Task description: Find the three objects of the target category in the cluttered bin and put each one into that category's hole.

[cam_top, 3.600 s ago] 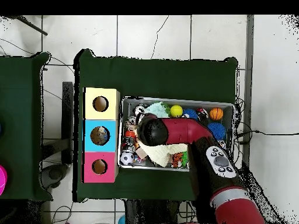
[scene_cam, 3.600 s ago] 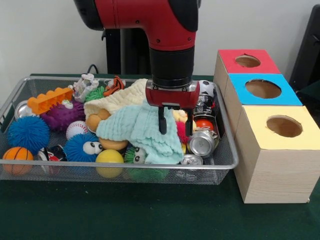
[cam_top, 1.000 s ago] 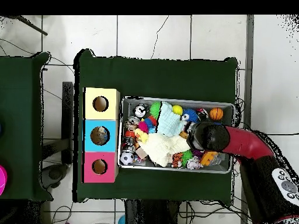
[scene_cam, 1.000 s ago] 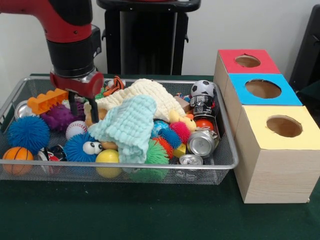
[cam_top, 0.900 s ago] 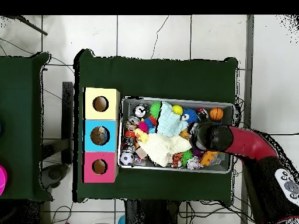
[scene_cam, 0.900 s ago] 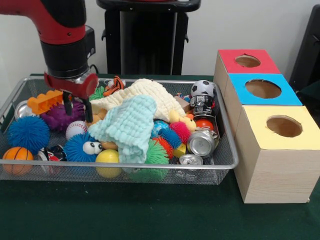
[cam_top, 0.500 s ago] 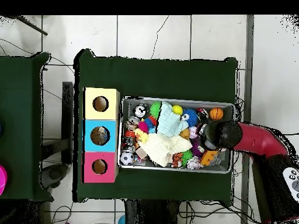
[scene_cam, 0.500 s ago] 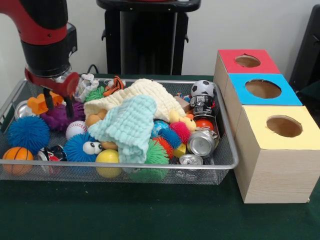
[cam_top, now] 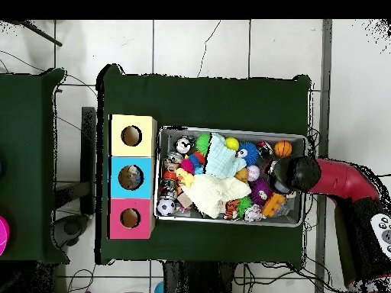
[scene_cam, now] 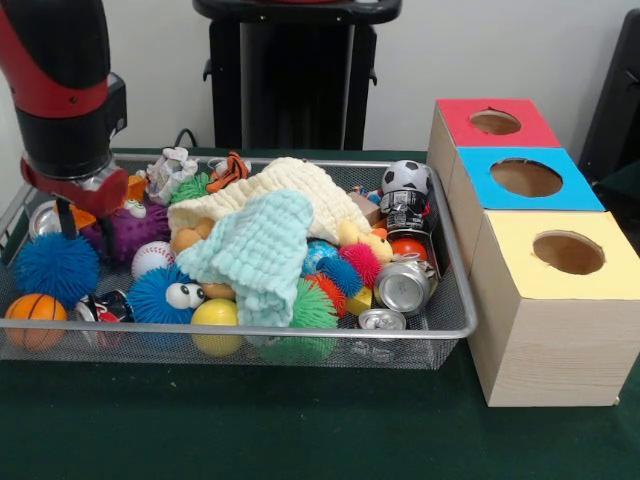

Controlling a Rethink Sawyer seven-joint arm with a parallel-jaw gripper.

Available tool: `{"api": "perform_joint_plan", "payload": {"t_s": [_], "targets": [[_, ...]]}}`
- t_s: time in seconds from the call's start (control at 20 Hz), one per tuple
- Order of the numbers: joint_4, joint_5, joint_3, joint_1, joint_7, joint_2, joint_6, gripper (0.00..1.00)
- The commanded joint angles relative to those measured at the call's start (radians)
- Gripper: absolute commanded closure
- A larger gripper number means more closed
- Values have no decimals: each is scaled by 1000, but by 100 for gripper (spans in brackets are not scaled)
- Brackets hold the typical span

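Front view shows the bin [scene_cam: 452, 300] still full at center left and the three boxes [scene_cam: 545, 290] at right. I judge nothing sorted yet. My gripper [scene_cam: 82, 222], upper left, hangs with fingers apart and empty above the blue spiky ball [scene_cam: 55, 266].

Dark green cloth [scene_cam: 250, 420] over the table, white tiled floor [cam_top: 229, 46] around it, black stand [scene_cam: 295, 75] against a pale wall [scene_cam: 500, 50], loose cables [cam_top: 23, 65].
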Motion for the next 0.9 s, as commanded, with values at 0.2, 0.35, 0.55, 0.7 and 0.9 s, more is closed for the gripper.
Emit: {"api": "perform_joint_plan", "payload": {"t_s": [0.2, 0.35, 0.55, 0.7, 0.9], "targets": [[-112, -163, 21, -47, -225, 193, -102, 0], [-112, -184, 27, -64, -230, 214, -120, 0], [-82, -197, 27, -78, -216, 208, -141, 0], [-72, -208, 26, -86, -220, 213, -154, 0], [-41, -211, 44, -118, -212, 214, -223, 100]]}}
